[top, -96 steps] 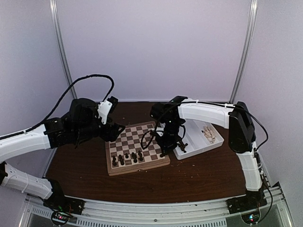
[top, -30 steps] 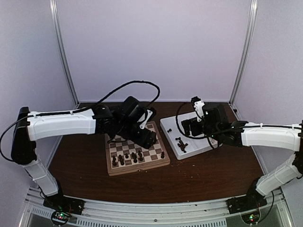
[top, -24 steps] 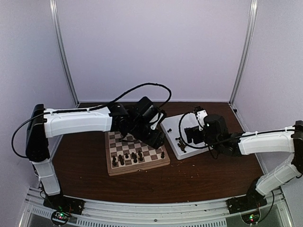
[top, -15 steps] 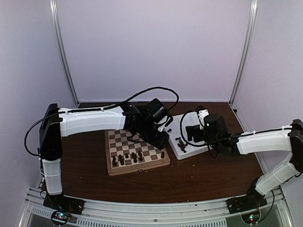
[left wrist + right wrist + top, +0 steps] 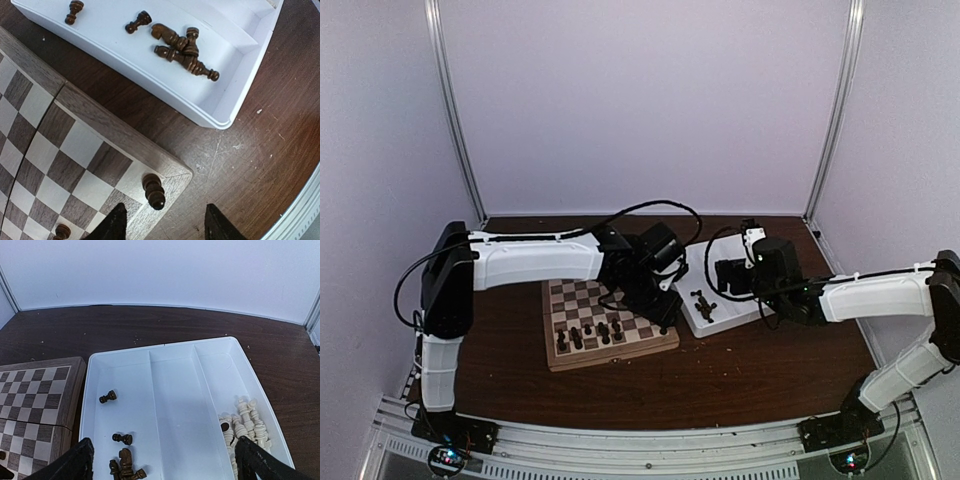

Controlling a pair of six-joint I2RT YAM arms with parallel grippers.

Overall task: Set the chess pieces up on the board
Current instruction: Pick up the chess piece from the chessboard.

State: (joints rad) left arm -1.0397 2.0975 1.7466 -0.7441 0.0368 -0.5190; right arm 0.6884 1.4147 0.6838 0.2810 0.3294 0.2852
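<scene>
Three compartments were divided off in the white tray, set beside the board without touching it. Loose dark pieces were contained in the compartment nearest the board, and cream pieces were heaped in the farthest. A corner piece was stood upright on the board, just beyond the spread, empty left gripper. The right gripper was spread wide over the tray.
</scene>
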